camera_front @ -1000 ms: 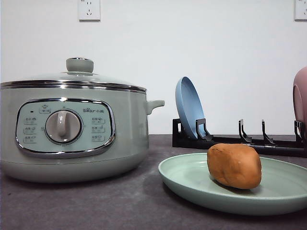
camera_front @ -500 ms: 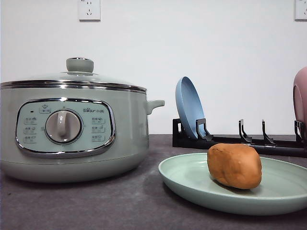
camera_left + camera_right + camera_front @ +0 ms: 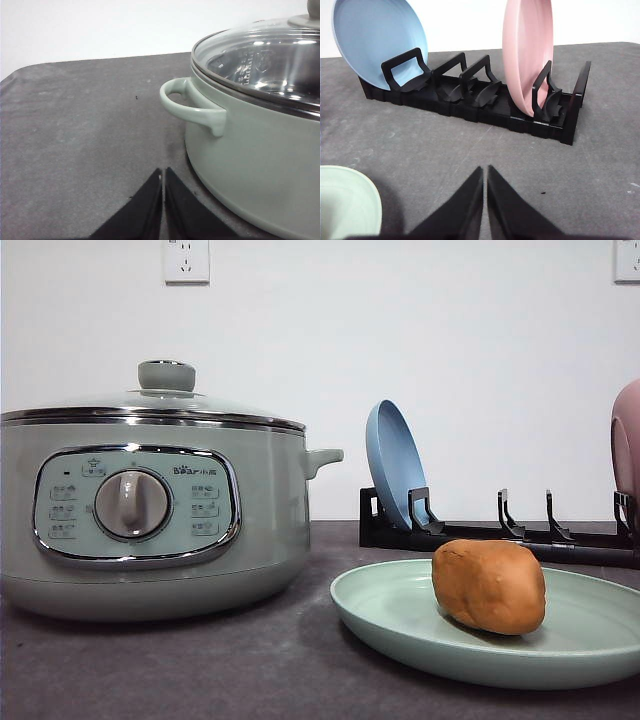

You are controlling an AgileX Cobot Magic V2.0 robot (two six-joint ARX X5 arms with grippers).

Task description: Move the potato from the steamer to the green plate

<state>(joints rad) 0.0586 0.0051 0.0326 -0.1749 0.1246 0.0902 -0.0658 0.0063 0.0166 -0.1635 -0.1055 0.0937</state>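
The orange-brown potato (image 3: pixel 489 586) lies on the green plate (image 3: pixel 400 625) at the front right of the table. The steamer (image 3: pixel 150 515) stands at the left with its glass lid on. In the left wrist view my left gripper (image 3: pixel 163 172) is shut and empty, low over the dark mat beside the steamer (image 3: pixel 260 150) and its side handle (image 3: pixel 192 105). In the right wrist view my right gripper (image 3: pixel 485 170) is shut and empty too, over the mat in front of the dish rack, with the green plate's rim (image 3: pixel 350 205) off to one side.
A black dish rack (image 3: pixel 480 530) stands behind the green plate, holding an upright blue plate (image 3: pixel 395 465) and a pink dish (image 3: pixel 627 440). In the right wrist view the rack (image 3: pixel 470 97) holds the blue plate (image 3: pixel 377 40) and pink dish (image 3: pixel 527 52). A white wall backs the table.
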